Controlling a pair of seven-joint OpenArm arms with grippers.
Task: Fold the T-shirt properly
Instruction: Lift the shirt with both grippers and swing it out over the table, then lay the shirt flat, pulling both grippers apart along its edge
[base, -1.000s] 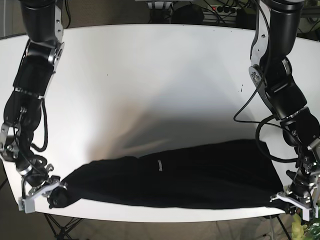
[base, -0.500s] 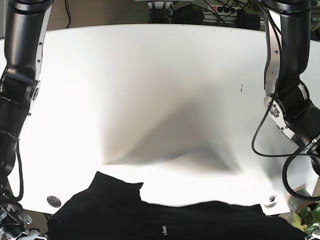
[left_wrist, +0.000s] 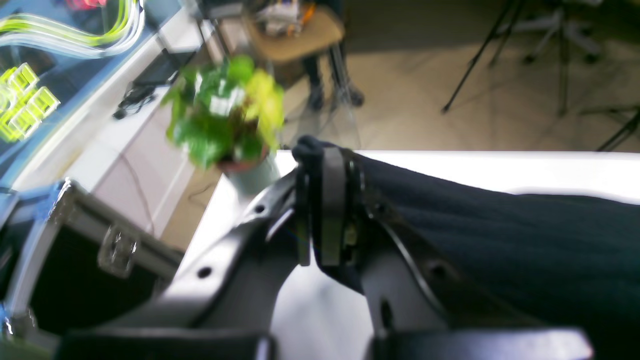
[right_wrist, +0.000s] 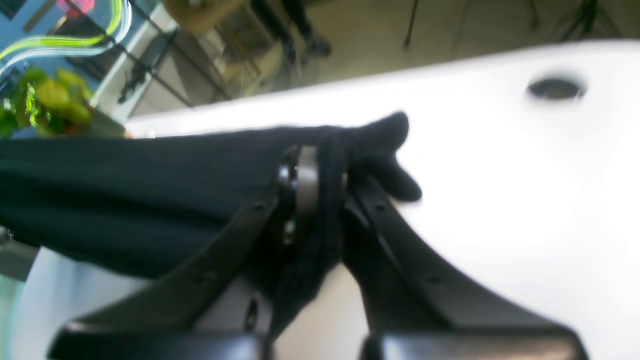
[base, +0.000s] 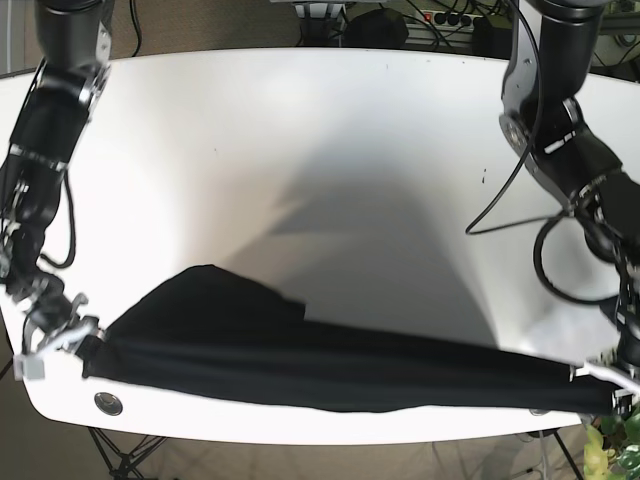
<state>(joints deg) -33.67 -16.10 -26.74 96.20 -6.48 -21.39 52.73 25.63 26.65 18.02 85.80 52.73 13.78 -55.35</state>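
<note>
The black T-shirt (base: 330, 365) hangs stretched in a long band across the near side of the white table (base: 320, 180), a loose flap (base: 220, 295) bulging up at its left. My right gripper (base: 60, 335) sits at the band's left end, shut on a bunched corner of the T-shirt (right_wrist: 350, 150); the right gripper (right_wrist: 320, 165) shows cloth pinched between its jaws. My left gripper (base: 605, 380) holds the right end, shut on the T-shirt (left_wrist: 475, 220); in the left wrist view the left gripper (left_wrist: 325, 200) has its pads pressed together on the cloth.
A round grommet hole (base: 107, 403) sits near the table's front left corner, another (base: 540, 411) at front right. A potted green plant (left_wrist: 225, 115) stands off the table's right corner. Cables and power strips (base: 440, 18) lie behind the far edge.
The T-shirt was held out past the front edge half a second ago; now both grippers have carried it back over the table, stretched taut between them.
</note>
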